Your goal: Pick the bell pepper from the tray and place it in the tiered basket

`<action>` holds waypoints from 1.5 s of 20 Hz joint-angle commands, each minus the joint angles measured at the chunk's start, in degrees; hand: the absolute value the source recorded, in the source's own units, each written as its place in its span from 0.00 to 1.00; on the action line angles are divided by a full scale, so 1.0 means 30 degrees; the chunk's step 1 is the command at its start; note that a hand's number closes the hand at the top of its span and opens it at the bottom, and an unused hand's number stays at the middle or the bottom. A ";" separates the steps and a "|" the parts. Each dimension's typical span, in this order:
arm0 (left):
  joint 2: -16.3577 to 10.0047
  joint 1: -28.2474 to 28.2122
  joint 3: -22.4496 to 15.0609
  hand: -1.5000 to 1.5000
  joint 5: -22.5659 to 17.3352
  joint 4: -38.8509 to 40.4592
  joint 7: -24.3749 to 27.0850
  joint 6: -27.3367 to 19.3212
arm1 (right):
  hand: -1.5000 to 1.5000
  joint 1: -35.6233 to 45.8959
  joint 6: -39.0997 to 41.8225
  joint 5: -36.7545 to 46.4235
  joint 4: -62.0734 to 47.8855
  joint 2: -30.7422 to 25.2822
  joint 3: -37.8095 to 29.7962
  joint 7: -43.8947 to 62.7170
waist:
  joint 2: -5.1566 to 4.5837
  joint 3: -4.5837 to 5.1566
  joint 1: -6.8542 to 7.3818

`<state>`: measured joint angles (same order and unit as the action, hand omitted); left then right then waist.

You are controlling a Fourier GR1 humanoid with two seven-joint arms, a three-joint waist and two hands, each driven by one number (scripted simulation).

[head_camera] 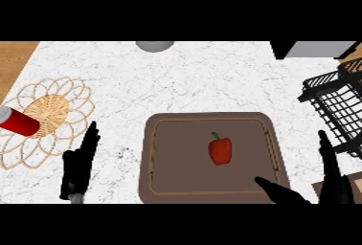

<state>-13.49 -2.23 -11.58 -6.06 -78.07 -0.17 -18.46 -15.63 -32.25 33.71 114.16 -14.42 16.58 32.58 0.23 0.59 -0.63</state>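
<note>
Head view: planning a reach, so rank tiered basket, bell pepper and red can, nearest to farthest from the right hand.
From the right hand:
1. Tiered basket, right edge.
2. Bell pepper, on the tray, centre.
3. Red can, far left.

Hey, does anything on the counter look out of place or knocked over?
No: the red can stands upright on the woven mat at left. The pepper sits in the tray as expected.
</note>
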 commanded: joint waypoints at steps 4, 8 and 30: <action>-0.0043 0.0293 -0.0328 0.50 0.0397 0.0051 -0.0232 0.0072 | 0.00 0.0177 0.5082 0.6077 0.1869 -0.1160 0.1720 0.8046 | -0.0149 0.0045 0.0332; -0.0076 0.0032 -0.0344 0.50 0.0142 -0.0050 -0.0103 0.0570 | 0.00 0.2972 0.7827 1.0490 0.2678 0.0959 0.3452 1.2637 | -0.0091 -0.0042 0.0625; 0.0360 -0.0634 -0.0444 0.50 0.0542 -0.0999 -0.0464 0.0254 | 0.00 0.9860 1.3206 1.0770 -0.5122 0.4792 0.4026 1.7544 | -0.0102 -0.0179 0.0697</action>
<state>-12.19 -3.06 -12.59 -4.51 -79.29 -0.55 -17.86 8.18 4.73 68.77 102.05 -0.87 29.46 71.49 -0.09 0.04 1.11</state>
